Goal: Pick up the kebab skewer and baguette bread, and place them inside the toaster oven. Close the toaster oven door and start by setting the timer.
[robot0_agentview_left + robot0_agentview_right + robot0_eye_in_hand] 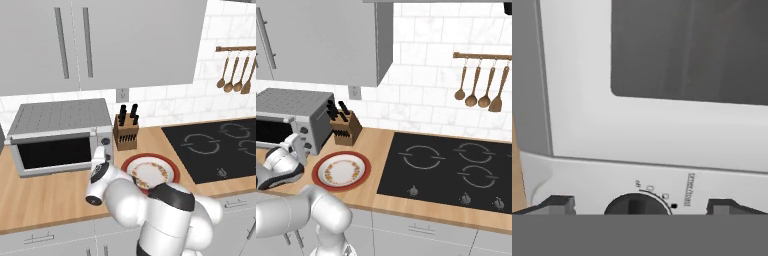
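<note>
We see our open gripper point(637, 206) straddling a knob point(636, 205) at six o'clock, oven door point(662, 95) shut above.

The gripper point(637, 206) stands wide open right at the toaster oven's point(60, 120) side panel, one fingertip on each side of a round knob point(636, 205), with room around it. The knife block point(125, 131) stands just beside the oven's right end, hemming that side. The plate point(172, 170) lies low on the counter point(45, 195).
</note>
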Motion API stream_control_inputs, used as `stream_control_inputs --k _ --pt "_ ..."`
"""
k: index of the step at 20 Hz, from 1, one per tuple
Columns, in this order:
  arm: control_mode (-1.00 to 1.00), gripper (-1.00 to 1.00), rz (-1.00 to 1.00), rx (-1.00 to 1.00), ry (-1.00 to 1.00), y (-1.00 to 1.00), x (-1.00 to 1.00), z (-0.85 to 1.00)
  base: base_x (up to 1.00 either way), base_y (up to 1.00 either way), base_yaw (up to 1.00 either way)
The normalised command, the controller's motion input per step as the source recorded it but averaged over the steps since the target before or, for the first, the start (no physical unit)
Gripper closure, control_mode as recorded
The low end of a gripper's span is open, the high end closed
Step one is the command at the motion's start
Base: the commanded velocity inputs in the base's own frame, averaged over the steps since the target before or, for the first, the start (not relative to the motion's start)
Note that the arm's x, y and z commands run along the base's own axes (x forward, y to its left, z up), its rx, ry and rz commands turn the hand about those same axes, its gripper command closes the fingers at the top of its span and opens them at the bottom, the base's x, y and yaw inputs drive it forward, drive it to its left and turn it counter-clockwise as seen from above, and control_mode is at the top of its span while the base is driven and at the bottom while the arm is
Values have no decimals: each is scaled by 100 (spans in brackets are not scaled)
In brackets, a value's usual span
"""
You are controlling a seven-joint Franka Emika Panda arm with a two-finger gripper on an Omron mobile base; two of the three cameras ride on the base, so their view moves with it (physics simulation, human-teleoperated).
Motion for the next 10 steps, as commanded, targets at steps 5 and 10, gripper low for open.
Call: stream_control_inputs --k 5,10 --pt "-100 -100 0 7 0 0 5 -24 0 0 0" --pt "-100 100 0 6 -1 0 11 -26 0 0 0"
